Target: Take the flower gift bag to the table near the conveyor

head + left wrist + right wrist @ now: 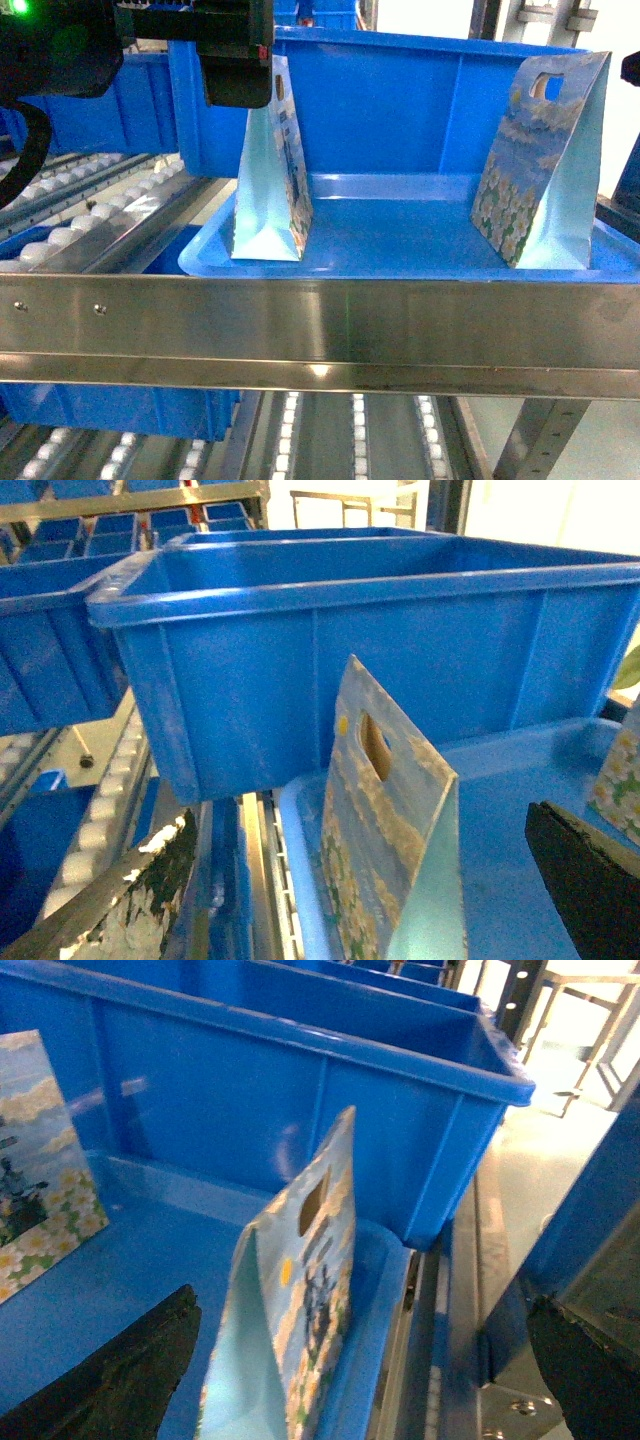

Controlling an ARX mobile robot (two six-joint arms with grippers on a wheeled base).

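Listing what stands on the conveyor [90, 215], taking the blue tray [400, 262] as our landmark.

Item one: a flower gift bag [272, 175] upright at the tray's left end, handle cutout at the top, its broad printed faces running front to back. Our left gripper [360, 880] sits in front of it; in the left wrist view the two dark fingers [130, 895] are spread wide, one on each side of the bag's top edge, not touching it.

Item two: a second flower gift bag [545, 160] at the tray's right end, leaning slightly. Our right gripper [350, 1360] is also spread wide, with this bag standing between its fingers, untouched.

Item three: a deep blue bin [400, 100] just behind the tray, close to both bags.

The table is not in any view.

We judge the left arm slightly better placed: its bag lies straight ahead, with the thin dimension across the jaws, so a short move forward and a close on the handle edge should secure it.
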